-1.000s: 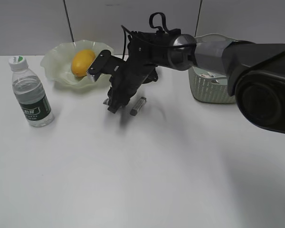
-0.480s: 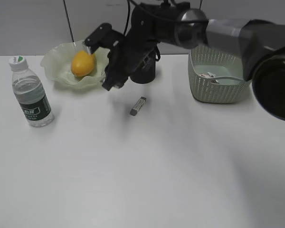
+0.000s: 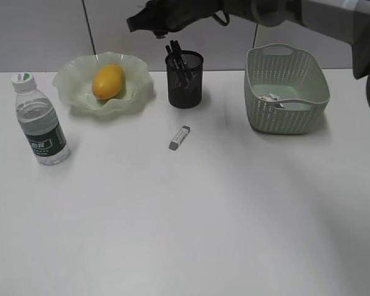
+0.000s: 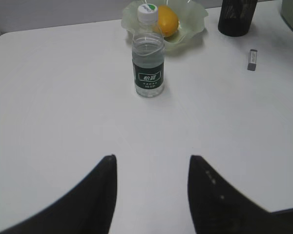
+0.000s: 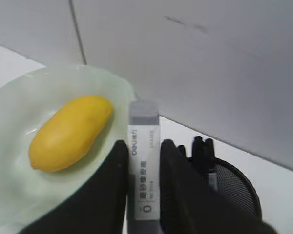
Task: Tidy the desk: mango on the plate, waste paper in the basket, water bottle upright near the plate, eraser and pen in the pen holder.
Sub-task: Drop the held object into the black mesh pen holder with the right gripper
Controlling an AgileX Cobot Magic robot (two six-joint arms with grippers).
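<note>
Two erasers show. Nearest you, the left gripper hangs empty, jaws apart, above the bare desk. Mid-desk, one grey eraser lies flat, untouched. Farther back, the right gripper has risen from the desk to above the pen holder, clamped on a second eraser: white-sleeved, grey-tipped, upright. Dropping it in looks next.

Pens crowd pen holder mouth; wide bare desk in front
</note>
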